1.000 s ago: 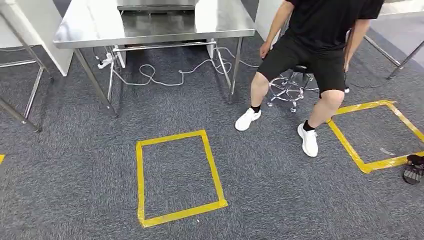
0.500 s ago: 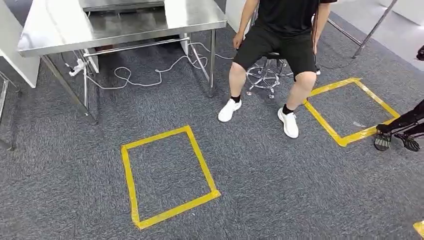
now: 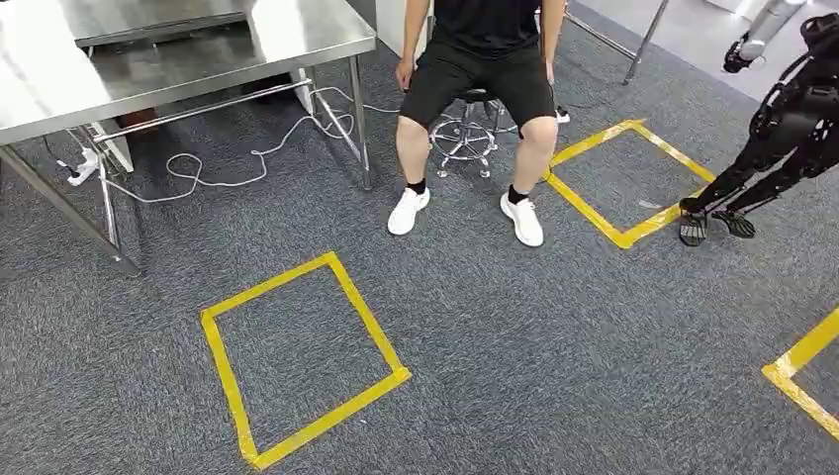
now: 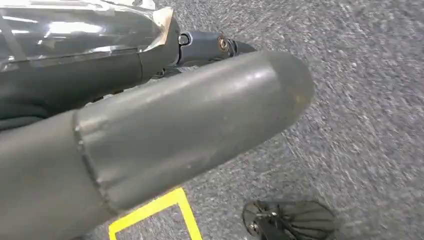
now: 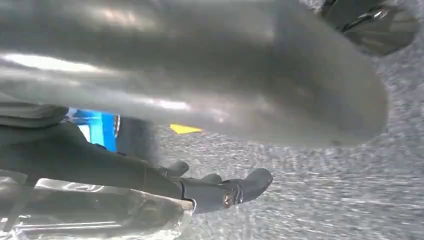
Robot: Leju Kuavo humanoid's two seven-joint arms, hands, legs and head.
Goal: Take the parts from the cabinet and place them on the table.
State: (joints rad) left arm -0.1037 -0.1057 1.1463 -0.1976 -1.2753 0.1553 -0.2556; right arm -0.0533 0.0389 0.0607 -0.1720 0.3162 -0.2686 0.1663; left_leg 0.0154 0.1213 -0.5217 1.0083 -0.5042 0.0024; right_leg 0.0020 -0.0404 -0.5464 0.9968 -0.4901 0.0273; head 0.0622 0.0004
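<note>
Grey short-pile carpet [image 3: 554, 346] covers the whole floor. A rectangle of yellow tape [image 3: 368, 322] is marked on it near the middle, with bare carpet on every side. A second yellow tape square [image 3: 584, 210] lies farther off to the right, and the corner of a third yellow tape outline [image 3: 801, 351] runs off the right edge.

The stainless steel table [image 3: 297, 30] stands at the far left. Its near right leg [image 3: 361, 119] is planted well beyond the middle rectangle, and a loose white cable [image 3: 198, 178] trails on the floor beneath it. A person in black shorts and white shoes [image 3: 475, 69] sits on a chrome stool [image 3: 465, 139] between the table and the second square. A dark humanoid robot [image 3: 782, 129] stands at that square's near right side.

In its wrist view, the left hand [image 4: 150, 100] hangs over the carpet. A clear shiny wrapping [image 4: 80, 25] lies against its dark fingers [image 4: 205, 45]. The right hand [image 5: 190, 75] has a crinkled clear wrapping [image 5: 90, 210] lying along its outstretched dark fingers [image 5: 220, 192], and a blue patch [image 5: 97, 130] shows behind them. I cannot tell whether either hand clamps its wrapping, nor what is inside.
</note>
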